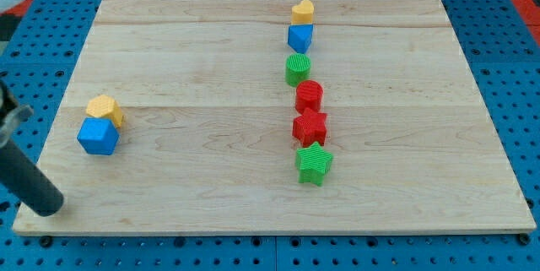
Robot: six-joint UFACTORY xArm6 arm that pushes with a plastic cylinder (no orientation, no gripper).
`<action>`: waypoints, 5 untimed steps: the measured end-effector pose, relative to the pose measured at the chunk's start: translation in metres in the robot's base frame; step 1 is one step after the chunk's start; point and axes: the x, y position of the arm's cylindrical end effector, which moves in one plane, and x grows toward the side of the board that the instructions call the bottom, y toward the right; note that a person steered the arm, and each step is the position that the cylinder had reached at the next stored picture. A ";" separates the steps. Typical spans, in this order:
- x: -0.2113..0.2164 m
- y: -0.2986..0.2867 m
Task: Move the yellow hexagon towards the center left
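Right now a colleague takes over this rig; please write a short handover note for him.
My tip: near the board's bottom-left corner, below and to the view's left of both left blocks, touching none.
Yellow hexagon: at the board's center left, touching the blue block just below it.
Done: the hexagon appears to be already at center left.
Left: probably nothing; confirm the placement.
The column of six blocks right of center is not part of the job.

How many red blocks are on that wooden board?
2, both in the column right of centre: a rounded red block below the green one, and a red star just under it. None looks hidden.
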 end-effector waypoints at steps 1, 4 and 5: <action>-0.016 -0.004; -0.103 0.057; -0.147 0.056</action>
